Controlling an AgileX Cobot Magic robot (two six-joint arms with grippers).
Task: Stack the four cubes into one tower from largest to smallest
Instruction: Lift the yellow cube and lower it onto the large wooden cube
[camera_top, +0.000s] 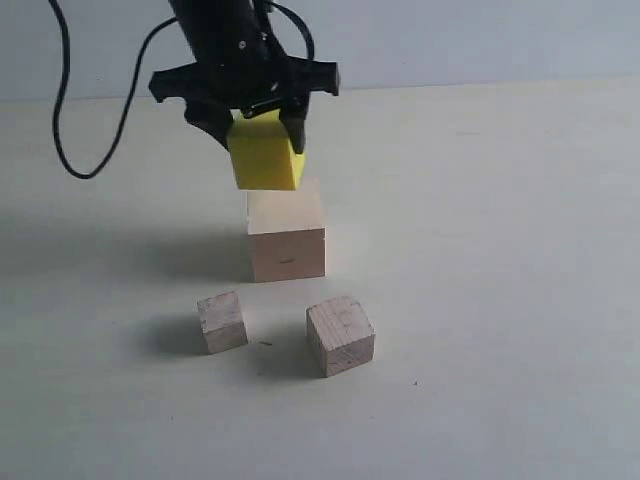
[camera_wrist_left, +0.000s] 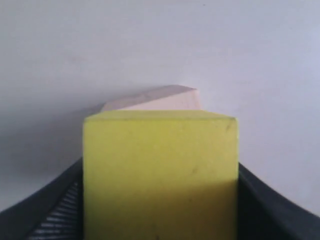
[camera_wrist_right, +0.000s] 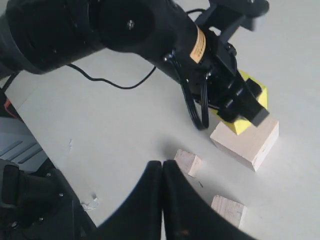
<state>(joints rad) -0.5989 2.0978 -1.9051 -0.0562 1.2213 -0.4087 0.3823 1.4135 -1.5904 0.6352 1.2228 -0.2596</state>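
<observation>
My left gripper (camera_top: 262, 140) is shut on the bright yellow cube (camera_top: 265, 153), which hangs just above the back left part of the largest pale wood cube (camera_top: 286, 232); I cannot tell whether they touch. In the left wrist view the yellow cube (camera_wrist_left: 160, 175) fills the space between the jaws, with the pale cube (camera_wrist_left: 160, 99) behind it. The smallest greyish cube (camera_top: 222, 321) and the mid greyish cube (camera_top: 340, 335) lie in front on the table. My right gripper (camera_wrist_right: 162, 165) is shut and empty, high over the table, off to the side of the cubes.
A black cable (camera_top: 75, 120) loops over the table at the back left. The pale table (camera_top: 500, 250) stretches wide to the right and front. In the right wrist view, the table's edge and dark equipment (camera_wrist_right: 30, 200) lie beyond it.
</observation>
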